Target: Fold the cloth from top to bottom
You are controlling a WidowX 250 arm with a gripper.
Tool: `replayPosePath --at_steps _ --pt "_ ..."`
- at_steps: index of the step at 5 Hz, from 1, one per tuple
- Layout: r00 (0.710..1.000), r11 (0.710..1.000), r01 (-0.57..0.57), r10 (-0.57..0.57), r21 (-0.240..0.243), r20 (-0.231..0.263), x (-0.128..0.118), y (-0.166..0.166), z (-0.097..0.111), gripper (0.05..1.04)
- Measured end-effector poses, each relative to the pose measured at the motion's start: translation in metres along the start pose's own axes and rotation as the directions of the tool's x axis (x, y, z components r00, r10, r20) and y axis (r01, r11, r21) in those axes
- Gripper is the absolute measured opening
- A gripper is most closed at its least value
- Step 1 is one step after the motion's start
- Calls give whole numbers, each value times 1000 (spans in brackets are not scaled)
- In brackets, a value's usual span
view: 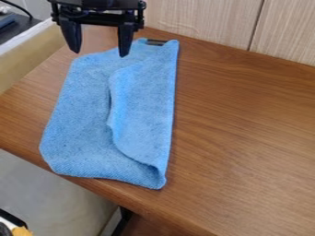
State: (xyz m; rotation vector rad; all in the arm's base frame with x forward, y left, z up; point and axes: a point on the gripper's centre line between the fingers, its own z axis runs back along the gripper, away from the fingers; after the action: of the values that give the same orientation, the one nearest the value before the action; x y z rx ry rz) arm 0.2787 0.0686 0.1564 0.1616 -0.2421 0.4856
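Observation:
The black gripper (98, 50) hangs at the upper left, over the far edge of the blue cloth, with its two fingers spread wide and nothing between them. The blue cloth (80, 124) lies lengthwise on the wooden table, from below the gripper down toward the table's front edge. Its right side is folded over toward the middle as a loose, slightly raised flap (144, 110). The near right corner of the cloth is a little bunched. Whether the fingertips touch the cloth I cannot tell.
The brown wooden table (246, 138) extends to the right, backed by a light wood panel (197, 18). A small dark object (156, 42) lies by the cloth's far edge. The table's front edge runs diagonally close to the cloth's near left corner.

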Motion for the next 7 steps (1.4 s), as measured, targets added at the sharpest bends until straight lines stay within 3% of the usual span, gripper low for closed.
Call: replayPosePath --at_steps 1,2,3,4,5,6,7 --pt "999 1000 22 -22 0 -26 -2 -2 -8 1001" --pt "984 984 175 -176 -40 -16 8 4 -15 1001" --pt "929 927 369 -370 -68 -14 27 -3 -21 1001" --pt "836 831 545 -549 -113 -10 57 -2 -35 1001" --pt "671 665 738 -741 -111 22 83 -7 -49 1001" --pt "511 506 859 -857 -80 66 102 -13 -58 1001" --pt "361 352 931 -924 -94 124 116 -25 -70 1000"
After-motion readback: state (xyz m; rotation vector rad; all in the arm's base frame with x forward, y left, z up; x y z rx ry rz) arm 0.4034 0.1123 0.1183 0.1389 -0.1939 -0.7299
